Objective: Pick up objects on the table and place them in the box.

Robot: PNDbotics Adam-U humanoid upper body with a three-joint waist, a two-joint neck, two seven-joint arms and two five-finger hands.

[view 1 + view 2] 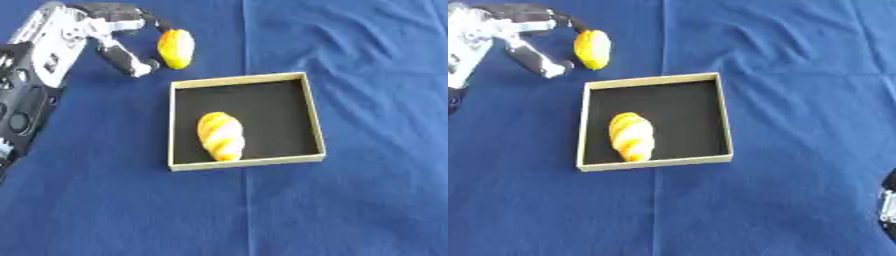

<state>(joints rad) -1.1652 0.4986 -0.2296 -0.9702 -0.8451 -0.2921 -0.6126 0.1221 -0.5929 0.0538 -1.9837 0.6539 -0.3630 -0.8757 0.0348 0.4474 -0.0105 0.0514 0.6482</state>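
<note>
Blue cloth [367, 100] covers the whole table. In the middle sits a low box [313, 120] (black inside) with a yellow striped bun [220, 135] lying in it. At the upper left, the left hand [109, 30] is open, with a second yellow bun [176, 48] just beyond its fingertips. A bit of the right hand [888, 205] shows at the lower right edge; I cannot tell its fingers.

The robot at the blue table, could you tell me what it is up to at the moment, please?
The robot's left hand is at the far left of the blue cloth, with its fingers and thumb open just short of a yellow-orange bread-like piece, just beyond the far left corner of the box. The shallow box, with tan walls and a black floor, already holds one similar striped piece lying near its left side. Only a sliver of the right arm shows, at the right edge of the right eye view.
</note>
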